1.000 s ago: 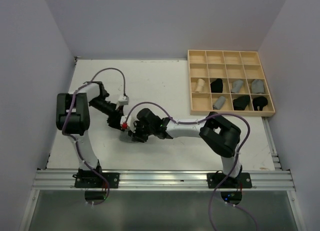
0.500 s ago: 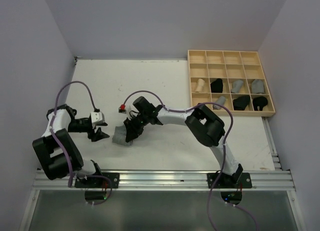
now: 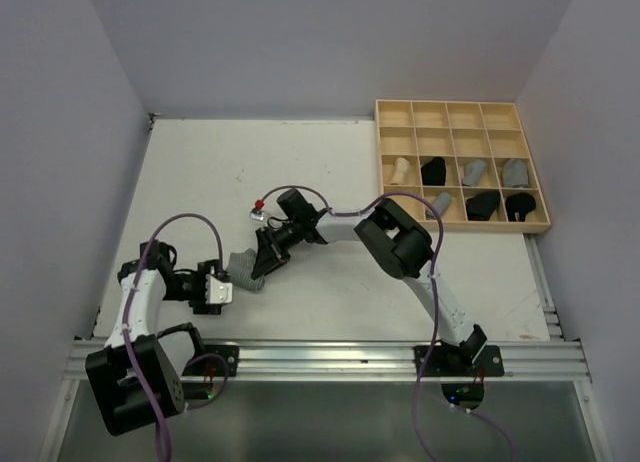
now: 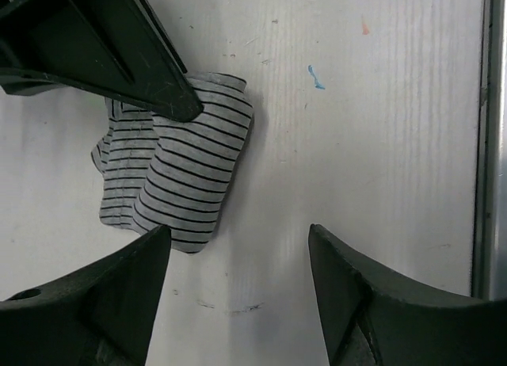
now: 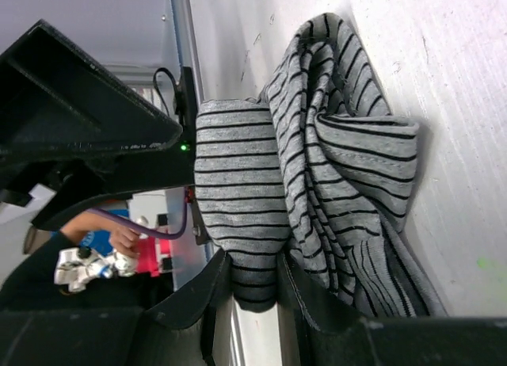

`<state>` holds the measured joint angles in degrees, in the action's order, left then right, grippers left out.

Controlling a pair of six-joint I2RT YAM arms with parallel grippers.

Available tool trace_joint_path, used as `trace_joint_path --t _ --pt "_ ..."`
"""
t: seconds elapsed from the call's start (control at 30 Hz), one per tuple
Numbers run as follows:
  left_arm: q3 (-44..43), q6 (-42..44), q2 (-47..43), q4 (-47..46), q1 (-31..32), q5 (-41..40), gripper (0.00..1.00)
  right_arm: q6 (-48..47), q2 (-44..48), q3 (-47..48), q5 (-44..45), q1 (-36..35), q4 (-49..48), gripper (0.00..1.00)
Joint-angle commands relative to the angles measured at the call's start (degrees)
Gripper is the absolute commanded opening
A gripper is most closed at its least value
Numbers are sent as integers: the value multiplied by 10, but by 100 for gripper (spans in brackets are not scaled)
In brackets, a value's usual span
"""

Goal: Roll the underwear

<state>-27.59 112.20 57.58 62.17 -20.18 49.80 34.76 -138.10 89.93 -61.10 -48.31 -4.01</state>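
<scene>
right end effector (image 3: 263, 266) apparently pinching striped underwear (image 4: 190, 168), left end effector (image 4: 238, 234) wide open, empty

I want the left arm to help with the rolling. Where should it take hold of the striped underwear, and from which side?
Take the free end of the striped underwear, the one nearest the open left gripper. Come from above, fingers across its narrow width: it lies bunched in thick, loose folds, and the right gripper holds the far end.
</scene>
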Motion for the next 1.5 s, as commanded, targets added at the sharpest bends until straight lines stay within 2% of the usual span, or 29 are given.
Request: trace_joint_path --t 0.0,0.23,0.4,0.53,0.73,0.8,0.83,0.9,1.0,1.03,1.07,1.13,1.17,1.2,1.27,1.3,1.37,1.47 --pt "13 12 -24 -93 40 -4 73 48 -70 -27 71 -11 17 0" --pt "5 -45 -6 -181 98 -8 72 104 -89 -44 60 -8 -45 0" --pt "10 -19 21 -188 139 -45 66 133 -102 -48 62 -2 -68 0" --pt "35 -16 28 -209 166 -78 52 167 -110 -56 59 1 -112 0" --pt "62 -89 65 -287 212 -152 30 186 -105 -68 54 2 -136 1" --pt "45 -107 103 -276 219 -174 25 180 -96 -77 58 6 -134 12" --pt "34 -107 117 -260 219 -179 22 176 -78 -91 63 7 -134 20" --pt "-4 -90 156 -188 219 -182 20 140 -45 -111 106 23 -116 26" --pt "-56 -90 200 -109 219 -167 18 77 56 -165 209 51 -63 38" --pt "-72 -92 212 -86 219 -161 18 69 85 -204 235 59 -72 46" --pt "-107 -98 226 -40 219 -152 18 56 149 -222 252 65 -84 47" --pt "-147 -104 268 11 219 -128 18 37 211 -267 300 79 -97 49" --pt "-185 -109 282 64 220 -120 18 7 237 -276 316 81 -89 49" --pt "-205 -116 295 86 222 -102 18 -14 288 -282 327 82 -80 50" --pt "-257 -152 334 133 230 -84 18 -63 331 -300 348 82 -54 50" --pt "-271 -173 356 133 233 -72 18 -74 374 -310 348 81 -61 49" --pt "-293 -194 383 132 237 -66 18 -105 411 -338 353 81 -78 49" --pt "-364 -251 472 133 240 -58 19 -170 461 -349 361 69 -67 49"
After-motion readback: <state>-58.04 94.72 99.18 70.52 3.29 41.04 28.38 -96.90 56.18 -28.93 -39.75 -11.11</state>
